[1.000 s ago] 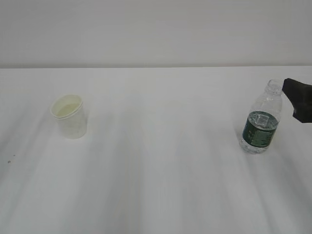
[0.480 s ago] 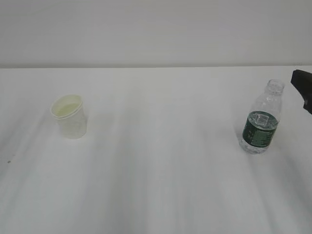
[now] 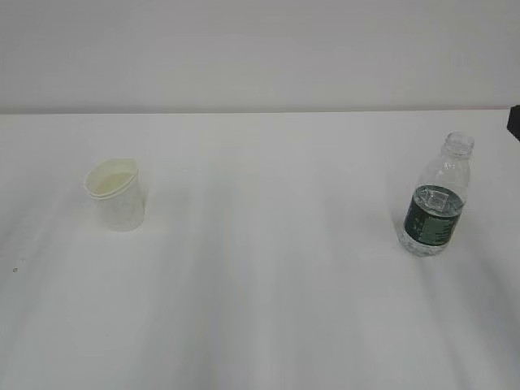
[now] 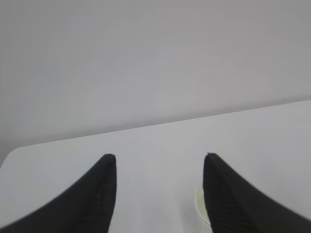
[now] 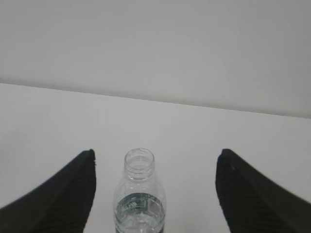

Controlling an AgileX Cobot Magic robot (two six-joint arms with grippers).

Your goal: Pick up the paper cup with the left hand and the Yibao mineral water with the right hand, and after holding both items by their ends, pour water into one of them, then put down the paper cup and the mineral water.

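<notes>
— While both grippers hang parted and empty, where do the paper cup [image 3: 115,195] and Yibao mineral water [image 3: 436,201] stand?
— Upright, well apart on the table [image 3: 268,284]; each approach should probably stay centred.

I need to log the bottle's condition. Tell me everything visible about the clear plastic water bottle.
The small clear ribbed plastic bottle stands upright on the white table, right of centre. A dark green label band wraps its middle. Its threaded neck is open, with no cap. Nothing touches it; in the right wrist view it sits between the open right gripper fingers, apart from both.
</notes>
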